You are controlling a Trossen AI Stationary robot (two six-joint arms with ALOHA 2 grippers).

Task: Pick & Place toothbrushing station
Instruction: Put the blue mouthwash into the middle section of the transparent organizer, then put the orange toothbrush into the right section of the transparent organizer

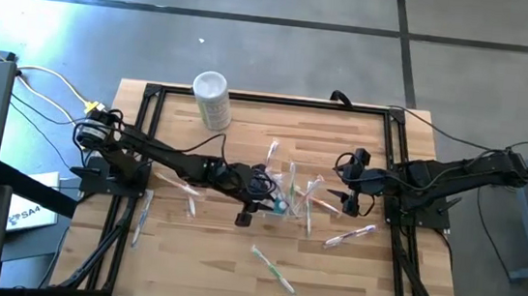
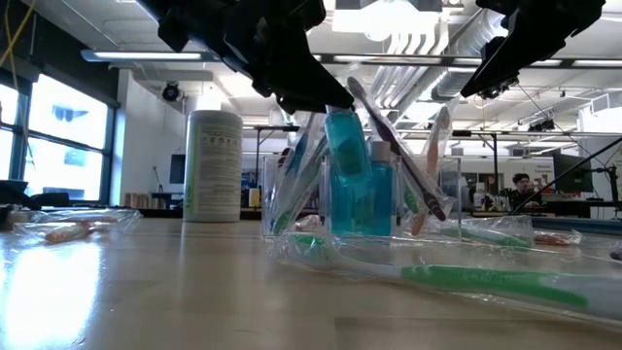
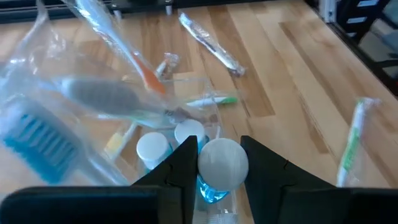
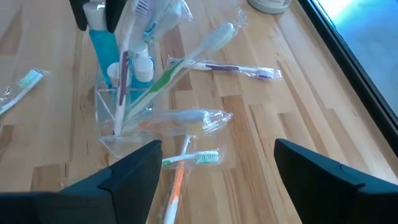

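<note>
Left gripper (image 3: 214,171) around upright mouthwash bottle (image 3: 222,165), cap up, over clear cup (image 4: 121,102).

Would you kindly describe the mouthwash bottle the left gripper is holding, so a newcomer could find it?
At the wooden table's middle stands a clear plastic cup stuffed with wrapped toothbrushes. The left gripper is above it, pinching a teal mouthwash bottle. Unlike the bottles already inside, it stands highest.

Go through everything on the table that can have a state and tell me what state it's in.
Left gripper: shut on a mouthwash bottle, over the clear cup.
Right gripper: open, holding nothing.
Clear cup: upright, holding brushes and bottles.
White cylinder: upright.
Green toothbrush: lying flat, wrapped.
</note>
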